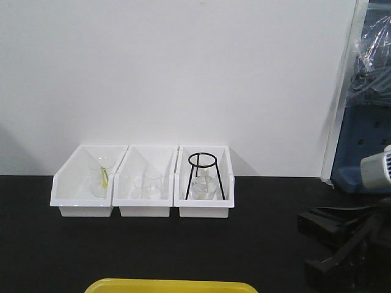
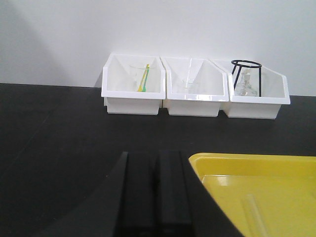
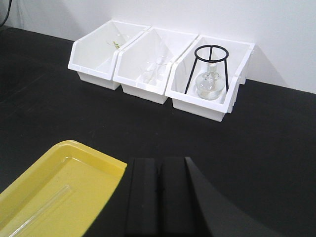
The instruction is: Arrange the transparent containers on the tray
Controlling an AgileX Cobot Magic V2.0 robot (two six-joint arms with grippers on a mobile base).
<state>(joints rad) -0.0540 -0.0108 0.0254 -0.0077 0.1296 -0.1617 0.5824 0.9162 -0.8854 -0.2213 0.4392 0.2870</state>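
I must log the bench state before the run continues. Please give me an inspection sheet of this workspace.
Surface: black table, bare between bins and tray.
Job's things: yellow tray at near edge; one clear tube lying flat in it.
Also for the job: three white bins at the wall; left holds a glass with green-yellow sticks, middle holds glassware, right holds a black ring stand over a flask.
Grippers: left gripper and right gripper, fingers together, holding nothing.
Cables: part of a black one seen at left.
Surroundings: white wall; blue equipment at right.
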